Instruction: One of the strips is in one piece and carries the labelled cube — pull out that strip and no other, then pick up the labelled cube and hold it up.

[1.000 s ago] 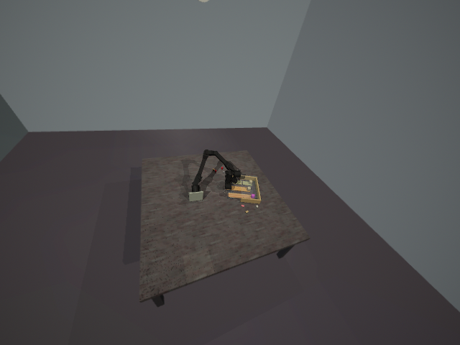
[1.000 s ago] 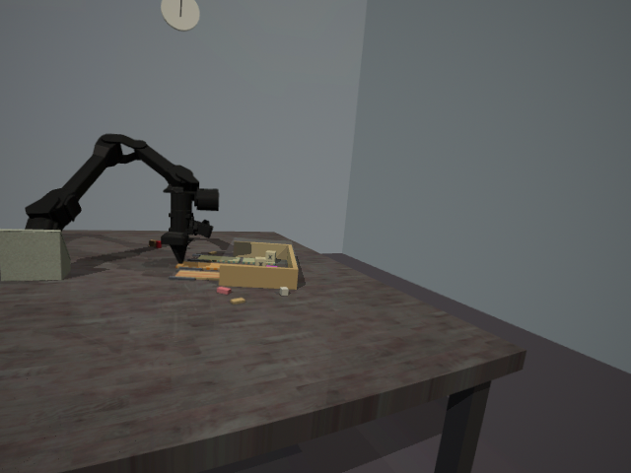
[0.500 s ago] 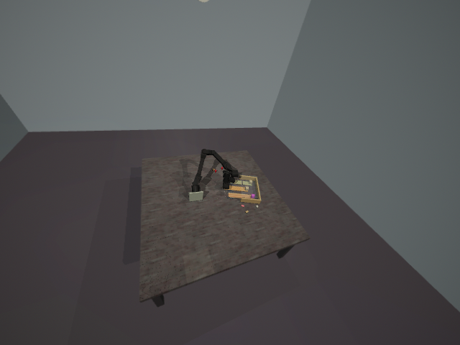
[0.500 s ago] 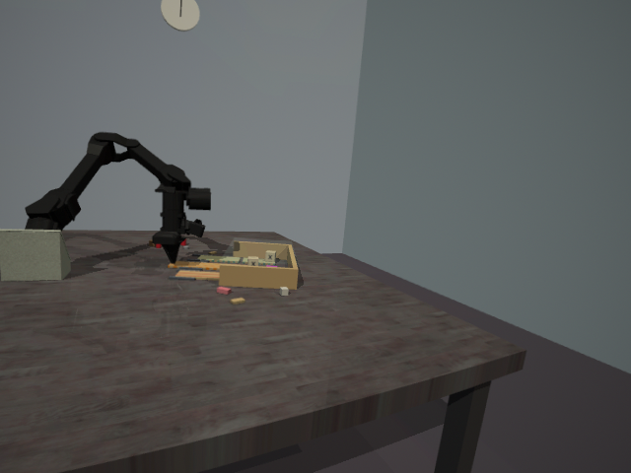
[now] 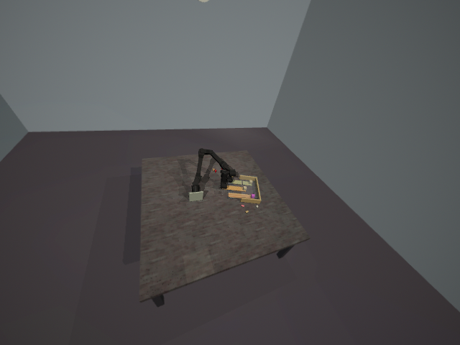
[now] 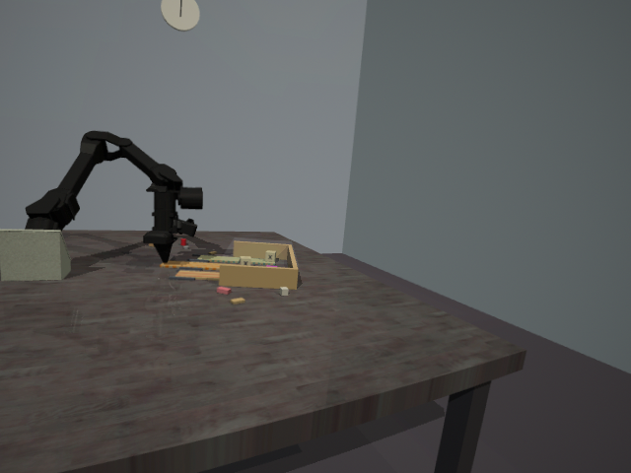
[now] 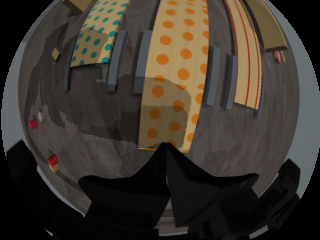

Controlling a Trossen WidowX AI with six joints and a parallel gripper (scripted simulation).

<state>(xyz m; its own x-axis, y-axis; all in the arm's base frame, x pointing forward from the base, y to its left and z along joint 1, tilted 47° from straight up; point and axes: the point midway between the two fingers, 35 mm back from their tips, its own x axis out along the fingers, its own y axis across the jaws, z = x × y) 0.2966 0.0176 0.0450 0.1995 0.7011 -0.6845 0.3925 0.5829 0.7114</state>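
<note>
My gripper [image 5: 223,187] [image 6: 164,261] [image 7: 164,146] is shut and points down, its tips at the near end of the orange-dotted strip [image 5: 236,188] [image 6: 198,265] [image 7: 175,30]. Nothing shows between the fingers. That strip sticks out of the tray and bears a cream cube [image 5: 244,187] [image 6: 245,261] with a dark mark. The teal-dotted strip [image 5: 241,182] [image 6: 224,259] [image 7: 102,30] lies to one side, with another marked cream cube [image 5: 250,181] [image 6: 270,255] at its far end. The red-striped strip [image 5: 239,195] [image 6: 198,274] [image 7: 245,60] lies on the other side, a purple cube [image 5: 253,195] at its far end.
A wooden-walled tray [image 5: 259,189] [image 6: 258,276] surrounds the strips' far ends. Low grey rails [image 7: 213,75] flank the strips. A pale block [image 5: 195,196] [image 6: 31,254] stands by the arm's base. Small pieces, one pink [image 6: 223,290] and one white [image 6: 283,291], lie beside the tray.
</note>
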